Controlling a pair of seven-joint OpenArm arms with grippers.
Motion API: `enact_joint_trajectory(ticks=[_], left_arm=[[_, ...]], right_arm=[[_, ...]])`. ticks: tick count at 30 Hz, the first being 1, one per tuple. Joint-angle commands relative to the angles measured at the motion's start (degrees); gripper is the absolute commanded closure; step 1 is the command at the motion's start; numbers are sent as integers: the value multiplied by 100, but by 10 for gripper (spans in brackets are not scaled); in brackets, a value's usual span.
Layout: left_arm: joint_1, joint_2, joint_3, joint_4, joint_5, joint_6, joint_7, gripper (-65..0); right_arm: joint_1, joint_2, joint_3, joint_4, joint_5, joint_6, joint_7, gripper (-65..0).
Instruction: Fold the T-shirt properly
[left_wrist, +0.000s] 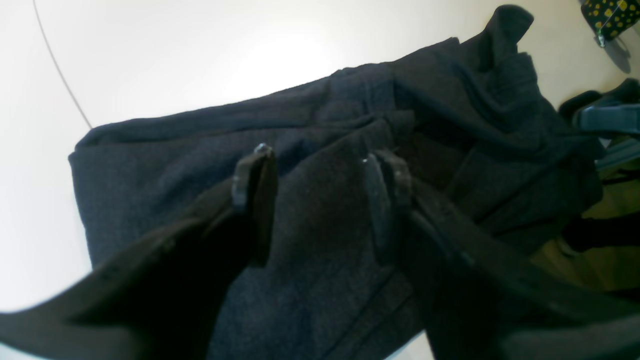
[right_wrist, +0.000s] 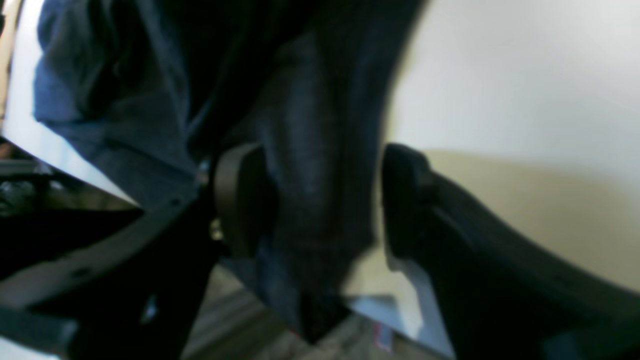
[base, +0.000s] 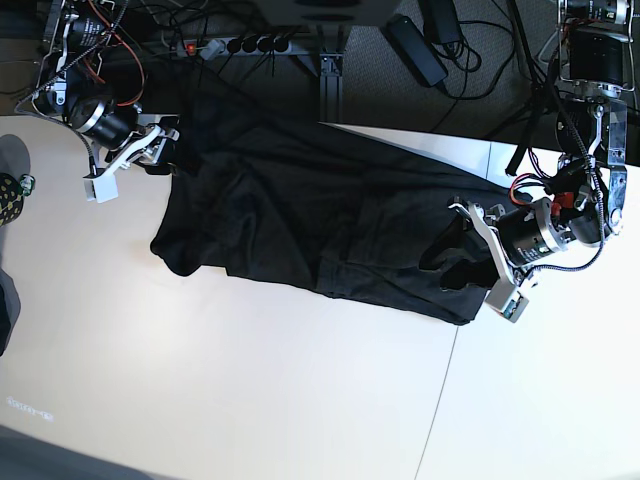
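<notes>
The T-shirt (base: 320, 230) lies crumpled across the far part of the table (base: 250, 390), plain dark side up; no print or writing can be read on it. The left gripper (left_wrist: 320, 180) hovers over the cloth, jaws half open. The right gripper (right_wrist: 320, 200) hovers open over the cloth.
</notes>
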Motion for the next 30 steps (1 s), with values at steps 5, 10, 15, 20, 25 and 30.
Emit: enact_joint_trajectory(ticks=[5,10,15,20,25,30], left_arm=[[-94,-52,-39,94,-98,-39,94,-318],[-96,-52,-39,94,-101,-39,129,-318],[-96,-52,-39,94,-101,-39,131,-318],[-94,-55,-39,94,-101,-39,162,-318],[-96,-55,-39,94,-101,-39,203,-318],[-94,-55,-39,94,-101,-39,245,-318]], right_arm=[[105,28,181,-42,66,385,85,-369],[153,-9,186,-136,39,382,90,-369],[260,-197,186,-402,42,380,173,-369],[509,-466,175,-811,70,382,114,-369],[546,-752,83,-839,129,385,-35,-369],[538,-957,-188,-837,127,382,-76,-369]])
